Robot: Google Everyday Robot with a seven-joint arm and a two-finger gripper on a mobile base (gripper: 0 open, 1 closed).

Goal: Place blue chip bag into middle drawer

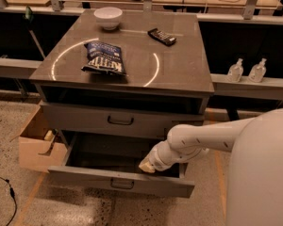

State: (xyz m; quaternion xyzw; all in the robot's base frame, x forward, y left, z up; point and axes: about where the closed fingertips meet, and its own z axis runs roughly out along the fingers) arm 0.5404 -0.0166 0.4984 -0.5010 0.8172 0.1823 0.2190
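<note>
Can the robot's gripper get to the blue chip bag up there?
Probably yes. The gripper is down at the open middle drawer, but the blue chip bag lies uncovered on the cabinet top; the arm must rise first.

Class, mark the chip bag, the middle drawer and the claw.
chip bag (104,59), camera view, centre of its front.
middle drawer (80,176), camera view, bare front panel.
claw (146,165), camera view, tip, just inside the open drawer's front.
</note>
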